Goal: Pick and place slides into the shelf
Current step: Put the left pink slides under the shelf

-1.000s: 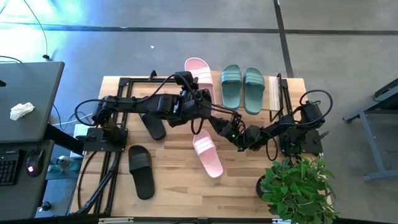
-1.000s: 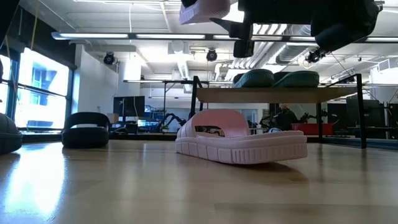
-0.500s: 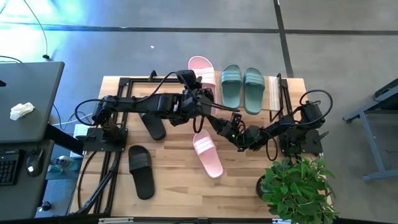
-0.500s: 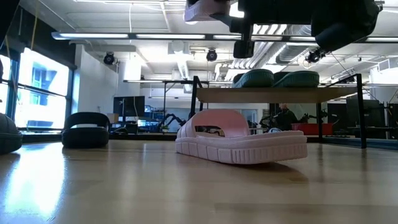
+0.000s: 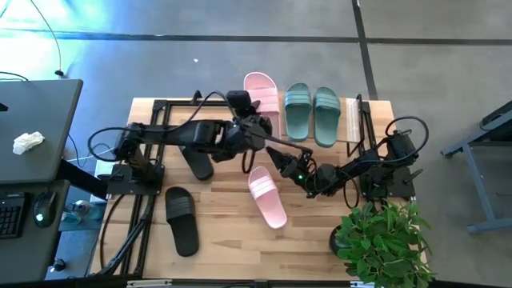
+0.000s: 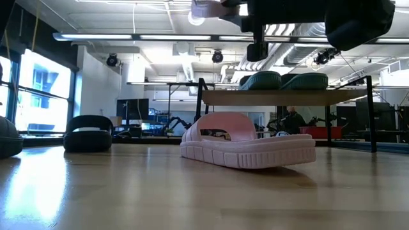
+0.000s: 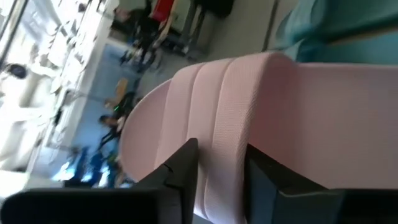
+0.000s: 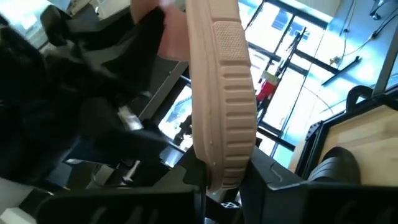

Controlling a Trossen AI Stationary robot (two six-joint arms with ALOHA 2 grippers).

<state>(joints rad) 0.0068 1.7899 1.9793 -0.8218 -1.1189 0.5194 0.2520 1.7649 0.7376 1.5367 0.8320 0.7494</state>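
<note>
Handling the light-pink foam slide (image 5: 261,90), raised over the wooden-topped shelf (image 5: 352,120) beside the sage-green pair (image 5: 298,112), you feel light, squashy foam: left gripper (image 7: 221,180) fingers open around its strap, right gripper (image 8: 221,171) fingers clamp the firmer ribbed sole edge.

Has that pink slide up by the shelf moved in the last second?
Yes. In the high view the pink slide has shifted toward the green pair on the shelf, closing part of the gap beside them.
</note>
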